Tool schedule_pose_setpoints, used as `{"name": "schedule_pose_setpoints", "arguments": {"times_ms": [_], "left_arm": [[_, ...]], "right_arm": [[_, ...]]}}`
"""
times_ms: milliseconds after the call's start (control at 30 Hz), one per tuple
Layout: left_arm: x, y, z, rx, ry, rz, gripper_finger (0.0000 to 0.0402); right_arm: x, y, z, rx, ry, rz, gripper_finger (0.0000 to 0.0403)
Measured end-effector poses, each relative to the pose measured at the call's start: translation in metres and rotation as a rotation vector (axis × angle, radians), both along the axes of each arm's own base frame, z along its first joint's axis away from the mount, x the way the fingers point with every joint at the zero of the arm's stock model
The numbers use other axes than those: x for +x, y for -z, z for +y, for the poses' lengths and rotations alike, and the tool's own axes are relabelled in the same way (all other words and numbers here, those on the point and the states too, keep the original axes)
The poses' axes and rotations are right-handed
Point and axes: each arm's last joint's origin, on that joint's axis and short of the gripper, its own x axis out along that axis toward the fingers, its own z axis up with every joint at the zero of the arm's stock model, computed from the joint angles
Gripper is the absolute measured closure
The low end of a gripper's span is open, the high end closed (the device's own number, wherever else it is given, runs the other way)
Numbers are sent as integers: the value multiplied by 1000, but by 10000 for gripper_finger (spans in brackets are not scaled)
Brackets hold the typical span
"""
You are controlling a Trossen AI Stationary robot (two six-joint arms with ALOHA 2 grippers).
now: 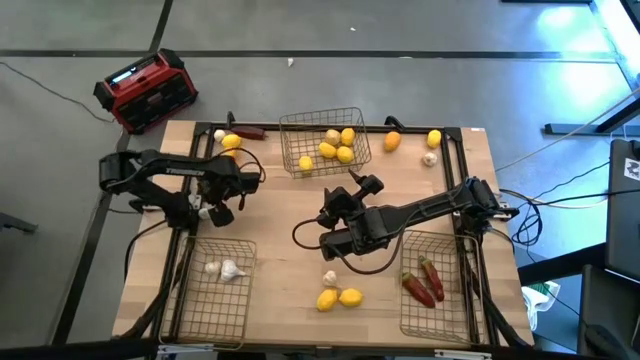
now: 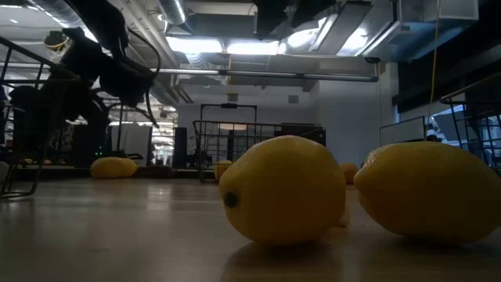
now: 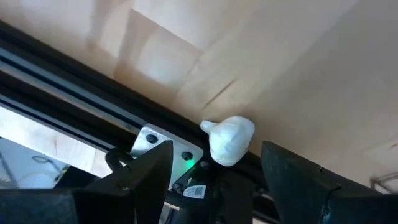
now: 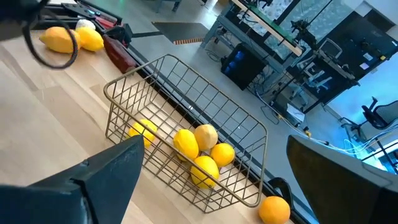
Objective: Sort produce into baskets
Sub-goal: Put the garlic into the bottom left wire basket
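Light wooden table (image 1: 290,215), dark metal frame around it, grey floor beyond; a red-and-black box (image 1: 146,92) on the floor at 11 o'clock. Left gripper (image 1: 214,211), at 9 o'clock: arm bent across the table's left edge, fingers spread with a white garlic bulb (image 3: 227,140) between them, contact not discernible. Right gripper (image 1: 340,207), near centre: arm stretched in from 3 o'clock, fingers wide apart, nothing held. Wire baskets: 12 o'clock basket (image 1: 323,141) with yellow fruits (image 1: 345,154); 7 o'clock basket (image 1: 214,290) with garlic; 5 o'clock basket (image 1: 437,285) with red chilies (image 1: 424,282). Two lemons (image 1: 338,298) loose at 6 o'clock.
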Motion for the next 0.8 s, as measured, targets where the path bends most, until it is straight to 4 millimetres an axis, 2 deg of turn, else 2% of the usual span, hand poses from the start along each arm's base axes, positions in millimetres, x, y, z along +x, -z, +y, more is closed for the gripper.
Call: {"name": "schedule_pose_setpoints", "arguments": {"times_ms": [367, 500, 800], "left_arm": [[13, 32, -6, -82, 59, 199, 161], [17, 43, -8, -136, 76, 222, 161], [17, 63, -9, -162, 73, 341, 161]], "right_arm": [[0, 0, 0, -1, 0, 0, 13], [0, 0, 0, -1, 0, 0, 13], [0, 0, 0, -1, 0, 1, 13]]}}
